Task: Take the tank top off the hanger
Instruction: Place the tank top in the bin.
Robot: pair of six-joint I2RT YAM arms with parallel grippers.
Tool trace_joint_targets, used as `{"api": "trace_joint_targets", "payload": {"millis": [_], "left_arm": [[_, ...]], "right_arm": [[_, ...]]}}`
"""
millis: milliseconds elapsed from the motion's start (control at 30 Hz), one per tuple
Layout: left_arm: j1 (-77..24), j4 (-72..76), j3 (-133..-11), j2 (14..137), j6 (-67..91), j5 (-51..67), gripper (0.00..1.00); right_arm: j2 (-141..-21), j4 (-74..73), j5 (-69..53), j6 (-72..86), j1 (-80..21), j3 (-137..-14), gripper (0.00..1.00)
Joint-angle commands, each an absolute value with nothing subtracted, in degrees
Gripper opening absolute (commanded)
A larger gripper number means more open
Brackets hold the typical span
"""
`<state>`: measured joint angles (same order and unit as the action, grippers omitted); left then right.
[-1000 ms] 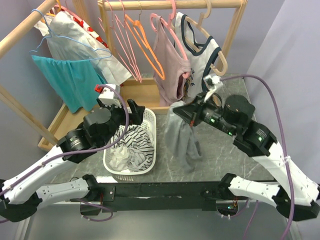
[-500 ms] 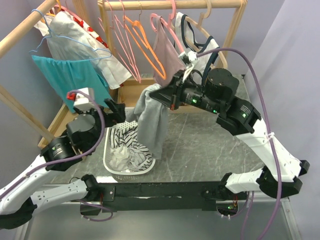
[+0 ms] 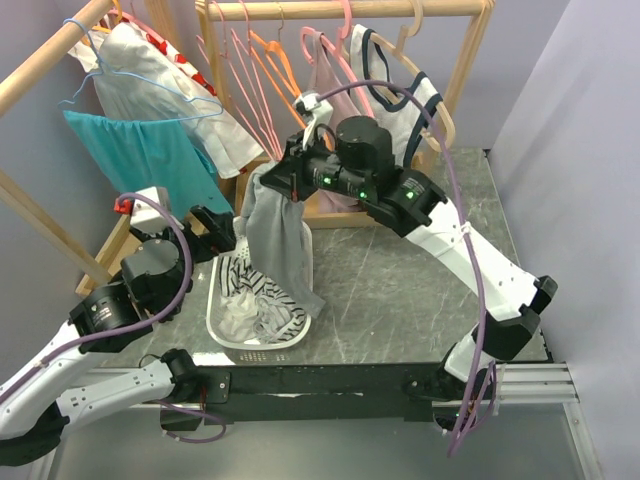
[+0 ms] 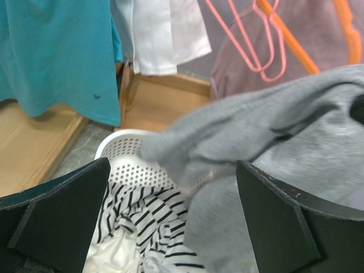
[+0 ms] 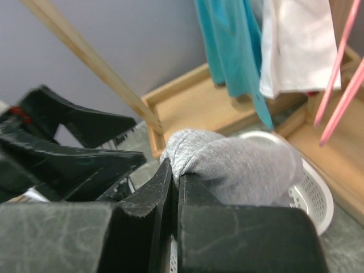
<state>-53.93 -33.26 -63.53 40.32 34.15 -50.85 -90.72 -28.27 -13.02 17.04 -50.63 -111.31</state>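
Fingers [image 4: 62, 219] of the left gripper [image 3: 214, 232] stand wide apart with nothing between them, at the far left edge of the white laundry basket [image 3: 258, 342]. Far left of them, a teal garment [image 3: 140, 150] and a white one [image 3: 150, 80] hang from the wooden rack [image 3: 340, 10]. The basket sits on the grey table [image 3: 400, 280] and holds striped clothes [image 3: 250, 275].

The grey tank top [image 3: 275, 235] is off any hanger. It dangles over the right half of the basket, its lower end at the right rim; whether it touches the rim cannot be told. Its top is bunched in the right gripper [image 3: 292, 183], whose jaws are pressed together on the cloth above the basket's far side.

Behind that arm on the rail hang bare pink hangers [image 3: 245, 80], an orange hanger [image 3: 290, 90], a mauve top [image 3: 330, 95] and, furthest right, a white top with dark trim [image 3: 425, 100].
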Motion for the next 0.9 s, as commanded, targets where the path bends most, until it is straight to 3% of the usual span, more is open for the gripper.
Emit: {"api": "trace_joint_targets", "payload": {"millis": [0,400,567,733,767,867], "left_arm": [[-53.79,-34.1,-61.61,39.82,35.51,-49.92,0.99],[-53.79,-33.49,-61.43,39.99,34.1,-48.87,0.99],[-53.79,-32.52,-61.79,40.08,33.31,-48.08,0.99],[-53.79,-31.82,-62.58,41.75,32.52,-46.41,1.0],[-53.79,-31.82,-62.84,42.36,32.35,-46.23,0.99],[-53.7,-30.59,-63.1,42.98,31.64,-45.35,0.99]], "right_arm": [[-90.61,-22.41,-10.2,17.66,-50.19,-106.8,0.0],[-99.04,-24.7,-5.02,19.24,-49.83,-91.25,0.0],[-103.26,-29.25,-0.97,18.9,-50.1,-91.58,0.02],[-103.01,-30.76,0.97,18.19,-51.33,-90.36,0.18],[-101.96,-29.8,1.58,18.28,-51.85,-89.39,0.34],[-95.56,-25.68,1.41,17.67,-53.08,-84.04,0.6]]}}
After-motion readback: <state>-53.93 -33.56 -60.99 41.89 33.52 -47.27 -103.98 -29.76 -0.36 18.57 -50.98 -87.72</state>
